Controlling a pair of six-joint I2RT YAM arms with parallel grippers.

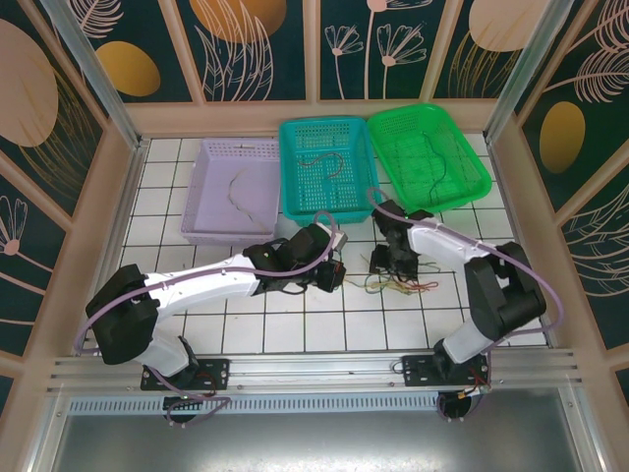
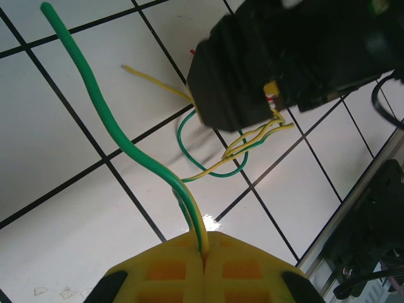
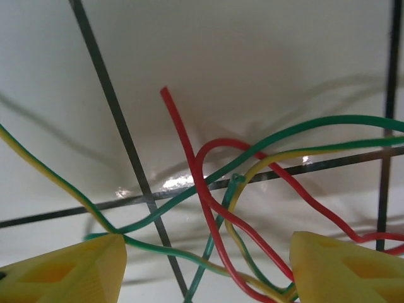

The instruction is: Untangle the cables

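Left gripper (image 2: 205, 247) has its yellow fingers pressed together, pinching a green-and-yellow cable (image 2: 192, 211) that runs from the pinch out across the tiles. The right gripper (image 3: 205, 271) stands spread over the tangled cables (image 3: 214, 189). These red, green and yellow strands lie on the white tiled table (image 1: 295, 324) between its two pads. Farther back, a lilac basket (image 1: 221, 237), teal basket (image 1: 344, 192) and green basket (image 1: 457, 172) each hold one wire.
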